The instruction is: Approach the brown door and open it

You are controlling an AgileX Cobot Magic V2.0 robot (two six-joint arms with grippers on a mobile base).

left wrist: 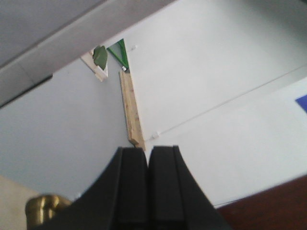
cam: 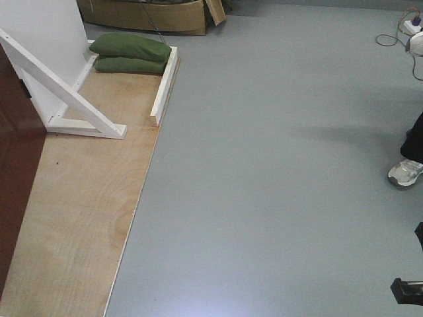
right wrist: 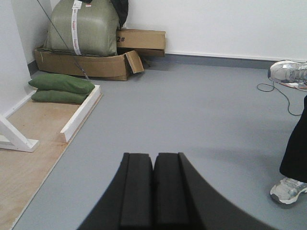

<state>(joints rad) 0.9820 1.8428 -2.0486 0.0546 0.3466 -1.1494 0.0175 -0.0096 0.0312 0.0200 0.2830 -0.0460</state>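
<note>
The brown door (cam: 13, 158) stands at the far left edge of the front view, its glossy reddish face rising from the plywood board (cam: 79, 218) beside a white diagonal brace (cam: 66, 92). Two green sandbags (cam: 130, 53) lie stacked at the board's far end. The left tool (left wrist: 147, 155) has its pads pressed together with nothing between them, and a rounded brass fitting (left wrist: 42, 206) shows just beside it at lower left. The right tool (right wrist: 153, 160) is likewise closed and empty, above the grey floor (right wrist: 192, 110).
</note>
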